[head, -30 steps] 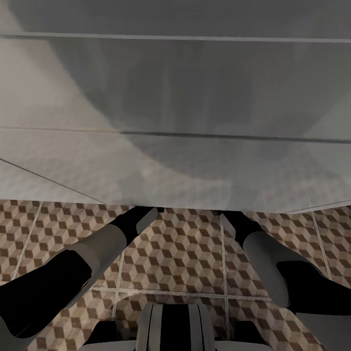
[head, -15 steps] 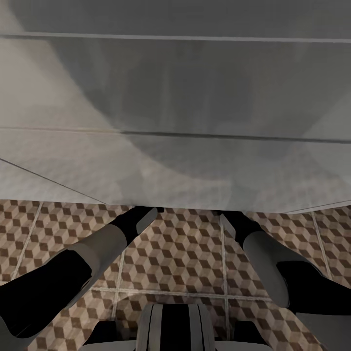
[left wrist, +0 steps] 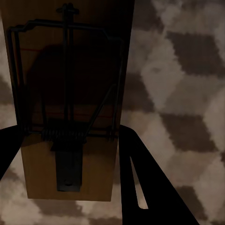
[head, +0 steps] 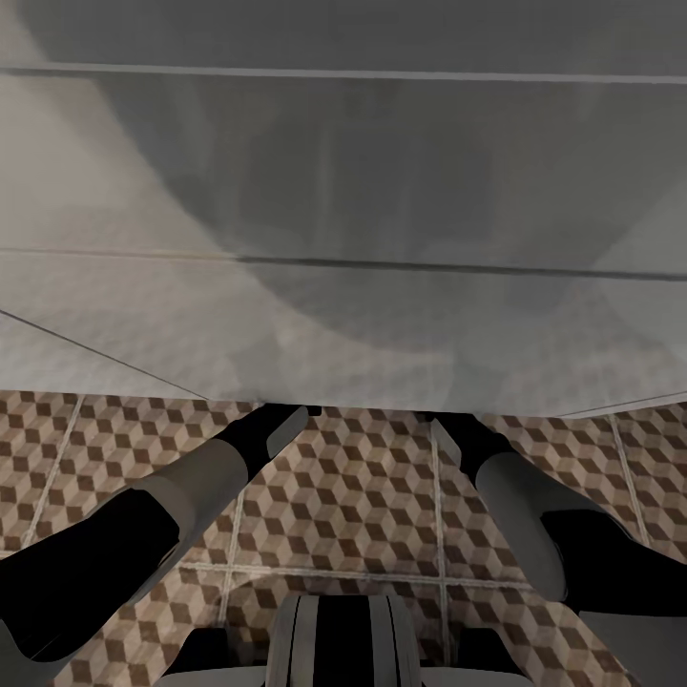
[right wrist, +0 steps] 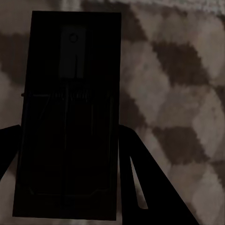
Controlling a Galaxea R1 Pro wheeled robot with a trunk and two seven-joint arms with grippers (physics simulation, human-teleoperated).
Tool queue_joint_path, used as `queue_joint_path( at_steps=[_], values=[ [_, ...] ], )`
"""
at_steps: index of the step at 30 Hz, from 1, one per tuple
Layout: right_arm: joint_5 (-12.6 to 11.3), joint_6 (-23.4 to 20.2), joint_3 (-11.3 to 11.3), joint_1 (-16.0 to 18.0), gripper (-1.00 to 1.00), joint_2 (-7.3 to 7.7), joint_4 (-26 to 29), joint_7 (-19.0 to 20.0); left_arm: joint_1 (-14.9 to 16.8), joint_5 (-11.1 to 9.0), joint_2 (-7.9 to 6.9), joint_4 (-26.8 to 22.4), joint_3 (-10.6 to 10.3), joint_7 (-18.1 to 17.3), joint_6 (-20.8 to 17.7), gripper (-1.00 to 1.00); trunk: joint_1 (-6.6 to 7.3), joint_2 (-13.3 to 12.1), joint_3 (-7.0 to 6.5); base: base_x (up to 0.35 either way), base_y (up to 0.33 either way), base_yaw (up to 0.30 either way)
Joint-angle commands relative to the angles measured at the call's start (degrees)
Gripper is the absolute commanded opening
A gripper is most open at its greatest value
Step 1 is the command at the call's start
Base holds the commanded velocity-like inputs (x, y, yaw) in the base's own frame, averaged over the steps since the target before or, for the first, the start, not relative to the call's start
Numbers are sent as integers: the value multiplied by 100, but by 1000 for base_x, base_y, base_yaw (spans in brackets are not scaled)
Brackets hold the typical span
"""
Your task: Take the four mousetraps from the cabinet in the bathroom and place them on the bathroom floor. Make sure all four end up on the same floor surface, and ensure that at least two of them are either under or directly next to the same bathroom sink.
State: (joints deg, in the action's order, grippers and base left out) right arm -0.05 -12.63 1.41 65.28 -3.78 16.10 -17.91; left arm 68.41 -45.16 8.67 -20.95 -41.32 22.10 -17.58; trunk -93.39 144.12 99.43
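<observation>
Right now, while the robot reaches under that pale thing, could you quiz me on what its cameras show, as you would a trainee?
1. True or false: the floor is plain grey concrete.
2. What sits between the fingers of the left claw? A) sponge B) mousetrap C) soap bar
3. How many mousetraps do the two wrist views show together?

Key
1. False: cube-patterned tiles.
2. B: the left mousetrap.
3. Two: the right mousetrap sits in the right claw.

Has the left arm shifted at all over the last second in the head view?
No. The left arm sits at the same spot against the grout lines of the bathroom floor and the pale edge above it.
</observation>
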Motion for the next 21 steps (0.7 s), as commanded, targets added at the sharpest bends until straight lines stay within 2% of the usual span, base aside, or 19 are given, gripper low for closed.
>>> queue_joint_path(
  at_steps=[1, 17, 18, 21],
  values=[
    [-16, 0, 0, 3, -100, 0, -4, -2, 33, 51, 3, -23, -9, -4, -9, -100, 1, 0, -1, 0, 0, 0],
    [-22, -72, 0, 20, -100, 0, -28, -2, 34, 51, 3, -23, -11, -4, -9, -100, 1, 0, -1, 0, 0, 0],
    [-22, -72, 0, 20, 100, 0, -28, -2, 34, 51, 3, -23, -12, -4, -9, -100, 1, 0, -1, 0, 0, 0],
    [-22, -67, 0, 20, 100, 0, -28, -2, 33, 51, 3, -23, -11, -4, -9, -100, 1, 0, -1, 0, 0, 0]
  ],
)
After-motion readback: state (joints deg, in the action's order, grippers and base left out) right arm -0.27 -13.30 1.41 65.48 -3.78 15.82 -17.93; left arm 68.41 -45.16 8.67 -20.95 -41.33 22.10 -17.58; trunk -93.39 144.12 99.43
